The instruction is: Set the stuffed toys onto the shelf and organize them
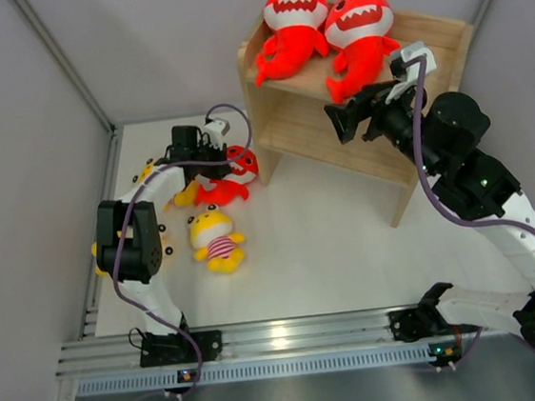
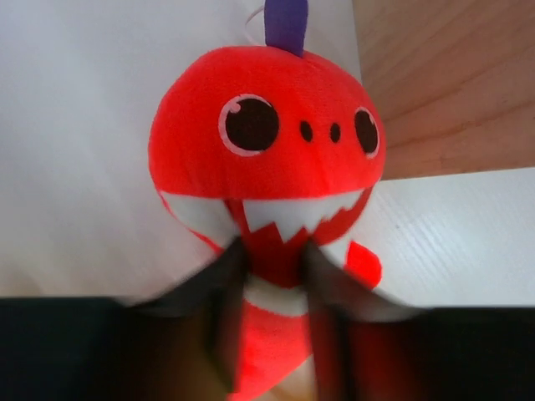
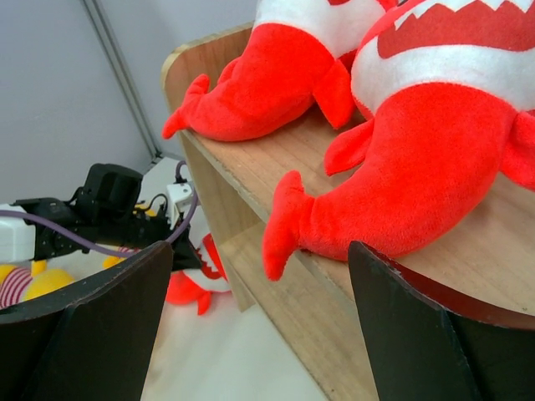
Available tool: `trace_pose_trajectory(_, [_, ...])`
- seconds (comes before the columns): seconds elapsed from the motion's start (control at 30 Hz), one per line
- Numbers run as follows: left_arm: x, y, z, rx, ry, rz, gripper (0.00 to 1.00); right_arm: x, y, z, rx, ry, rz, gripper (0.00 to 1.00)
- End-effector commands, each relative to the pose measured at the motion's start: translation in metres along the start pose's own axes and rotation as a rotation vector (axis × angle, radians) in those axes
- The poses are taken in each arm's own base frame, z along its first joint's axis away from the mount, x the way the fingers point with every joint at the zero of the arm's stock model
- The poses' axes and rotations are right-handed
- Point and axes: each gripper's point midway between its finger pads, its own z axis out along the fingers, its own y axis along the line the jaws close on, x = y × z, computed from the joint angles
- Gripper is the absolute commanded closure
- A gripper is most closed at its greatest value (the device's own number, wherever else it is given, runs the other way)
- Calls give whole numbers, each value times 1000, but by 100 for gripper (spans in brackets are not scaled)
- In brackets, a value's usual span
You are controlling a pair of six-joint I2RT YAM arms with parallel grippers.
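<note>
Two hands are working here, and I am reporting the left first. My left gripper (image 2: 274, 255) is reaching down over the third shark (image 2: 267, 159), its fingers (image 2: 230, 317) standing narrow on either side of the red belly below the mouth. They are blurring in the wrist view, so I cannot tell whether they are pressing home. That shark is lying on the white table (image 1: 329, 242), just beside the near left corner of the shelf (image 1: 441, 34). My right gripper (image 3: 259, 251) is hanging wide and empty before the shelf, close to the tail of the nearer of the two sharks (image 1: 357, 33) lying side by side on the top tier. I am judging the step in hand to be the pickup of the last shark. The next move is calling for a confirmed grip, a lift clear of the shelf's edge, and a placing beside the other two, where open room is showing. One yellow toy (image 1: 216, 239) is lying on the table near my left arm, and another is showing partly behind it.
</note>
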Motion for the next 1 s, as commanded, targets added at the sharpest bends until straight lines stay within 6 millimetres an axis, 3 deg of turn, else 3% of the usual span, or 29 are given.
trace_pose_trajectory(0.0, [-23, -9, -2, 45, -81, -9, 99, -16, 6, -12, -47, -54, -32, 14])
trace_pose_trajectory(0.1, [-23, -10, -13, 24, -82, -31, 100, -16, 13, -17, -105, -60, -91, 14])
trace_pose_trajectory(0.2, [-40, -6, -42, -20, -130, -56, 100, -12, 28, -20, -202, -61, -164, 16])
trace_pose_trajectory(0.3, [-67, 8, -92, -84, -191, -89, 100, -5, 38, -18, -272, -54, -247, 16])
trace_pose_trajectory(0.37, [-60, 16, -115, -146, -141, -96, 100, -1, 45, -13, -298, -67, -295, 16])
trace_pose_trajectory(0.43, [-75, 13, -147, -191, -170, -49, 100, 8, 55, -1, -336, -84, -422, 16])
trace_pose_trajectory(0.47, [-77, 10, -159, -205, -171, -47, 100, 12, 77, -1, -400, -100, -485, 16])
trace_pose_trajectory(0.53, [-81, -4, -190, -214, -182, -40, 100, 30, 101, 11, -431, -129, -725, 12])
trace_pose_trajectory(0.57, [-84, -8, -200, -223, -192, -44, 100, 40, 137, 8, -517, -186, -878, 10])
trace_pose_trajectory(0.6, [-80, -14, -215, -236, -180, -64, 100, 44, 151, 7, -525, -230, -948, 6])
trace_pose_trajectory(0.63, [-86, -18, -226, -242, -193, -65, 100, 53, 179, 1, -565, -320, -994, 4])
trace_pose_trajectory(0.67, [-86, -21, -231, -245, -190, -75, 100, 63, 194, 4, -574, -389, -1131, 2])
trace_pose_trajectory(0.7, [-80, -28, -239, -236, -174, -99, 100, 73, 206, 3, -586, -430, -1190, 1])
trace_pose_trajectory(0.73, [-80, -33, -244, -226, -176, -106, 100, 99, 217, 2, -617, -441, -1256, 1])
trace_pose_trajectory(0.77, [-78, -38, -246, -214, -172, -117, 100, 99, 237, 4, -583, -527, -1318, 1])
trace_pose_trajectory(0.83, [-75, -50, -254, -180, -175, -132, 100, 115, 254, 6, -570, -565, -1364, 1])
trace_pose_trajectory(0.87, [-73, -53, -254, -167, -174, -141, 100, 132, 267, 8, -576, -576, -1423, 0])
trace_pose_trajectory(0.93, [-73, -65, -259, -124, -188, -147, 100, 130, 278, 11, -522, -630, -1451, 1])
trace_pose_trajectory(0.97, [-72, -68, -260, -111, -190, -153, 100, 147, 287, 17, -511, -620, -1505, 1])
